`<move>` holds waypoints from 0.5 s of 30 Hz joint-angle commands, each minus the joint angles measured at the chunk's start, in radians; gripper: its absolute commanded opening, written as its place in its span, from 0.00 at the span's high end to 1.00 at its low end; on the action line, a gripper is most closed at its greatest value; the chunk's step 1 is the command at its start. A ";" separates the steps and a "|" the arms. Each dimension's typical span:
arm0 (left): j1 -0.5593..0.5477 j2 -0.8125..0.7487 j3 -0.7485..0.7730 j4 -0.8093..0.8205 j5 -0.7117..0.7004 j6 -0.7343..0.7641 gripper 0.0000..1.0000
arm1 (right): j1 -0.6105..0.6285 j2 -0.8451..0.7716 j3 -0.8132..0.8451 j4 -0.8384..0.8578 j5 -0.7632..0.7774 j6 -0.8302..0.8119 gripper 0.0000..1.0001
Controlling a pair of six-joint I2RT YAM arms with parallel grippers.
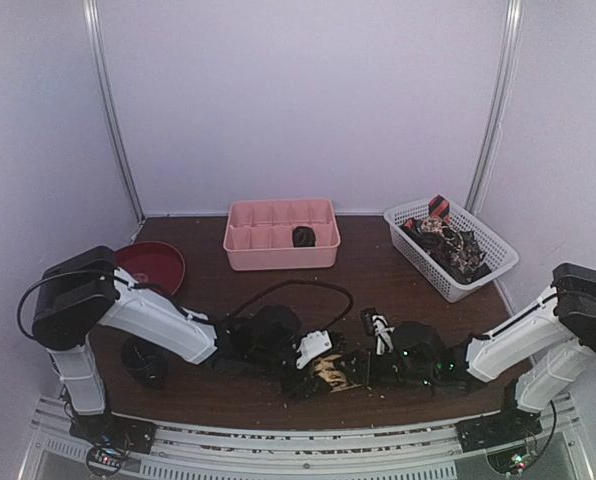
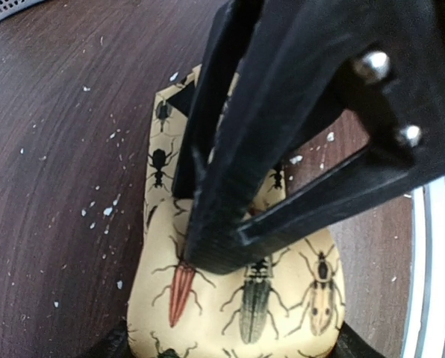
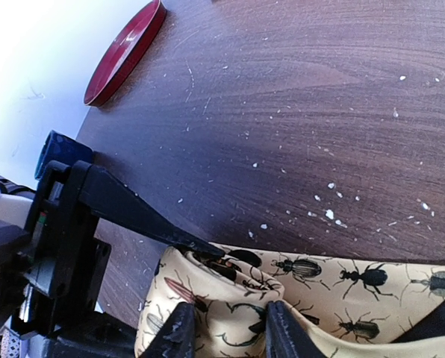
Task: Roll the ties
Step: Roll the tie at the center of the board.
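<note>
Now we see the tan tie [image 1: 330, 372], printed with insects, lying on the table [image 1: 398, 290] well in front of the pink tray [image 1: 281, 258], towards the arms' bases. On the side to the tray's right, the right gripper [image 3: 230, 328] has its jaws drawn narrow, pinching a rolled fold of that tie. On the tray's left side, the left gripper [image 2: 230, 347] stands wide apart, straddling the tie's width and holding its rolled end; one finger [image 3: 148, 224] tips into the fold. Inside the tray sits a dark rolled tie [image 1: 303, 237].
</note>
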 commanded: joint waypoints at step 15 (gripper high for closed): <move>-0.001 0.022 0.066 -0.044 -0.082 0.009 0.53 | 0.068 -0.144 0.122 -0.414 0.169 0.087 0.59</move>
